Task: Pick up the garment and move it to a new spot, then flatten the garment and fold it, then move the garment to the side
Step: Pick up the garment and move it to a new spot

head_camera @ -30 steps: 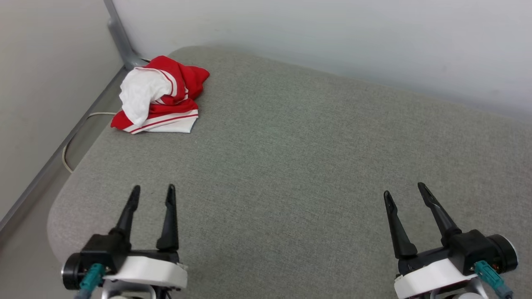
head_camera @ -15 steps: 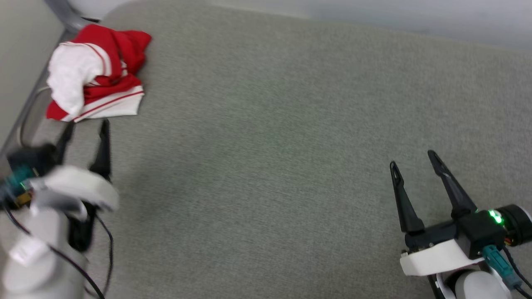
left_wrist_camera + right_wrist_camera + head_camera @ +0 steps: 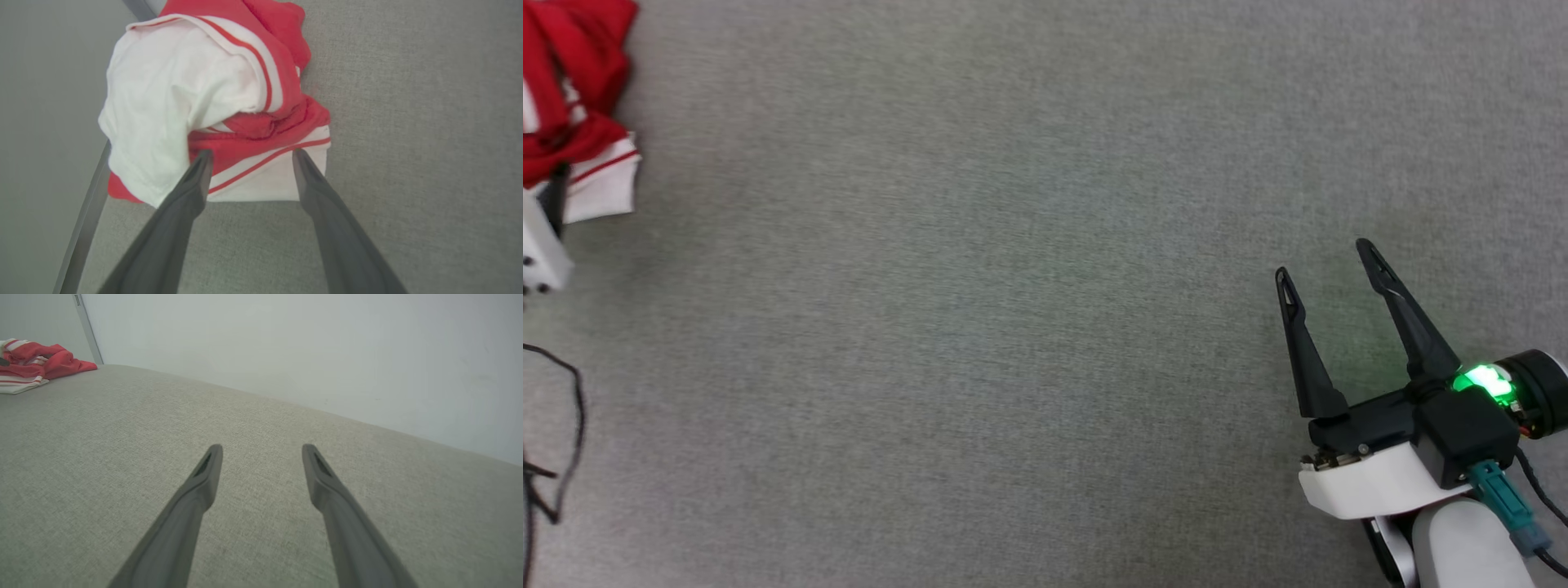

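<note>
**Red heap straight ahead of the left pincer (image 3: 251,152)**

Dark fingers spread wide and holding nothing, the left pincer has its tips over the near edge of the garment (image 3: 163,94); I cannot tell whether they touch the cloth. A striped white hem crosses between the tips. The crumpled bundle runs on away from them, roughly in line with the fingers, with the white sleeve bulging to one side and red folds beyond.

It lies at the corner of the grey padded surface (image 3: 408,122), and the sleeve hangs over the edge toward a metal rail (image 3: 86,212).

The right pincer (image 3: 1323,259), also spread and empty, hovers well apart over bare fabric. The left arm is therefore much the nearer. Nothing blocks the approach; the edge and rail look like the only hazards.
</note>
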